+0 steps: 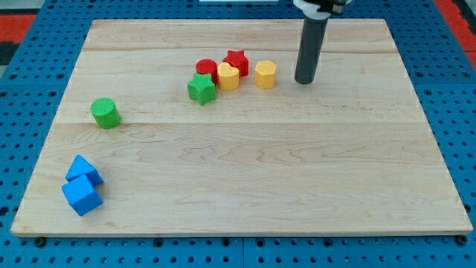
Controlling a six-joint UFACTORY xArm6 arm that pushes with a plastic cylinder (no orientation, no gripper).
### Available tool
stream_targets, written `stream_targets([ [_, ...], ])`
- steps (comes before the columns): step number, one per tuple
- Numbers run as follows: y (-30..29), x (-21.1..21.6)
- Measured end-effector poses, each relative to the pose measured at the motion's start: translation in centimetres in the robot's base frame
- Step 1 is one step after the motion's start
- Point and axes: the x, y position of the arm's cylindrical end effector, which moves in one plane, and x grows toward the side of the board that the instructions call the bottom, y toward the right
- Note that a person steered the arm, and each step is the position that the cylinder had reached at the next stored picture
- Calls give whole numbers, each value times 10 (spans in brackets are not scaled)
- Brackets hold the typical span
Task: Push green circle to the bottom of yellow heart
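The green circle (105,113) lies alone at the view's left on the wooden board (245,186). The yellow heart (227,76) sits in a cluster near the view's top centre, far to the right of the green circle. My tip (304,80) rests on the board at the right of that cluster, a short gap from the yellow hexagon (265,74). It touches no block and is far from the green circle.
Around the yellow heart are a red circle (206,69), a red star (237,61) and a green star (201,88). Two blue blocks (84,170) (82,196) sit touching at the view's bottom left corner.
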Motion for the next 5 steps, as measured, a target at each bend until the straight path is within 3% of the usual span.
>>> stream_targets([
  [1,-25,-11],
  [3,-68,21],
  [4,-54,48],
  [5,-91,93],
])
